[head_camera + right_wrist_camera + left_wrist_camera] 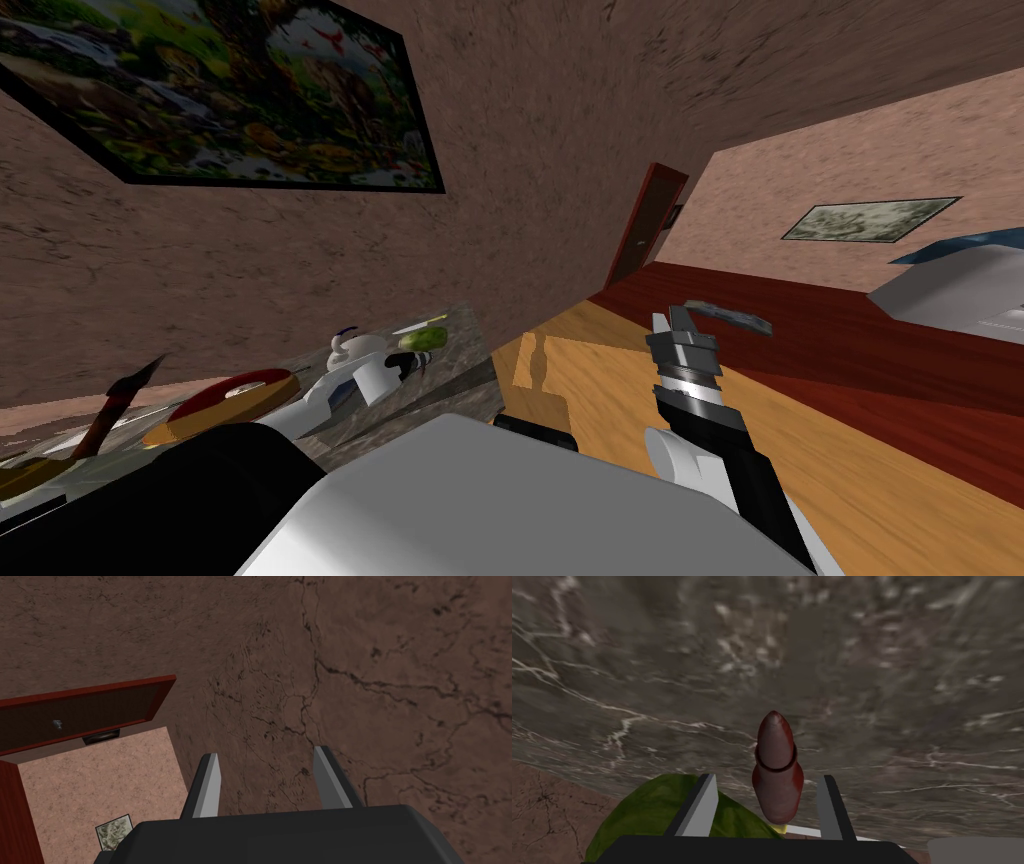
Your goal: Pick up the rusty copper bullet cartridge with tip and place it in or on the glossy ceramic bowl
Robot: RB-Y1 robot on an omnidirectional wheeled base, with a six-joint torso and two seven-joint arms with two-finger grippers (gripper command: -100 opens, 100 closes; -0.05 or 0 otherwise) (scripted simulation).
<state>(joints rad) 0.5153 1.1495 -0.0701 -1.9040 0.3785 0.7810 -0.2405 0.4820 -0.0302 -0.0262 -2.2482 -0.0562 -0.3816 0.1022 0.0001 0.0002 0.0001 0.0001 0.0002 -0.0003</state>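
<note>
The dark reddish-brown bullet cartridge, with a pointed tip and a ring below it, lies on the grey marbled tabletop. My left gripper is open and stands around the cartridge, with a gap between each finger and its sides. A green object sits just under the gripper's one finger. In the head view the left gripper reaches over the table beside that green object. A red-rimmed bowl stands further left. My right gripper hangs open and empty over the floor.
A dark brush-like stick leans at the table's left end. The brown wall with a framed painting rises right behind the table. To the right lie the wooden floor, a red door and white furniture.
</note>
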